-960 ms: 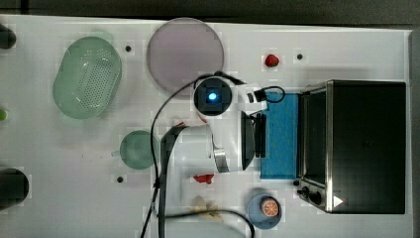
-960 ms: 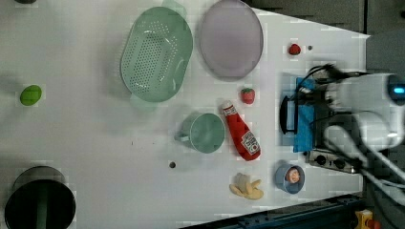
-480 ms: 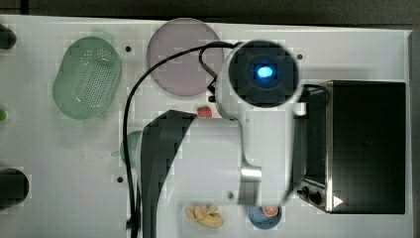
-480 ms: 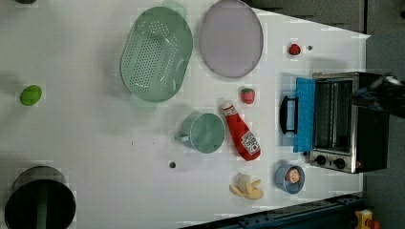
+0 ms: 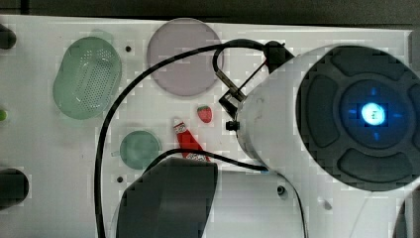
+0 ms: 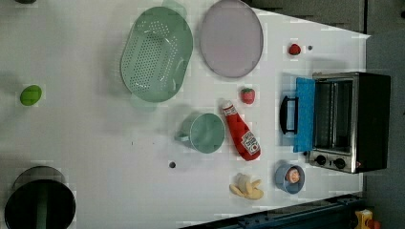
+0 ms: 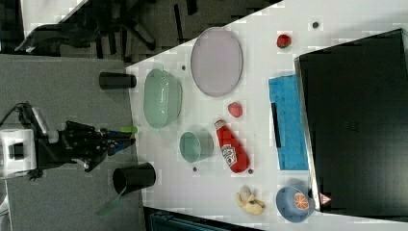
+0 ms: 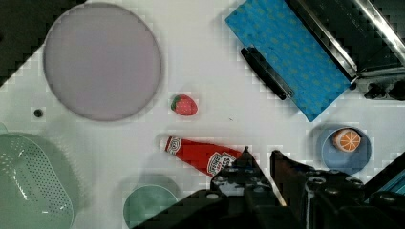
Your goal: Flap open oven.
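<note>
Gleaming boxy oven (image 6: pixel 351 121) w/ blue-tinted door.

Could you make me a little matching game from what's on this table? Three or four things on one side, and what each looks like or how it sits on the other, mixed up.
Things:
1. oven
2. ketchup bottle
3. small blue bowl
4. colander

Descriptions:
A. pale green, full of small holes
B. lying on its side on the white table
C. door folded down flat, blue glass facing up
D. holds an orange half

Pairs: 1-C, 2-B, 3-D, 4-A
</note>
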Controlling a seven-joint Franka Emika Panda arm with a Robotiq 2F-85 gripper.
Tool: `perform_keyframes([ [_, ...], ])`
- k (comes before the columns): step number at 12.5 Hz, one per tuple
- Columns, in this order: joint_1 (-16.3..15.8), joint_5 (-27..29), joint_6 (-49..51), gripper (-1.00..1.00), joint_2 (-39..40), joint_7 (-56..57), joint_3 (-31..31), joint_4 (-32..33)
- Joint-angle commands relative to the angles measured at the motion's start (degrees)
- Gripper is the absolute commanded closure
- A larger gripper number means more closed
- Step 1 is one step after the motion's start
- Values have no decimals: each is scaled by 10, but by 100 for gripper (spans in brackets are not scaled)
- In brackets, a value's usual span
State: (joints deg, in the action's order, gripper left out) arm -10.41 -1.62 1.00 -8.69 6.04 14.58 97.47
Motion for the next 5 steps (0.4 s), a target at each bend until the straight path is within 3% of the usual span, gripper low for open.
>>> perform_keyframes([
  [1,1,1,-3,65,33,-30,4,13],
  [5,1,1,-3,65,37,-30,4,14],
])
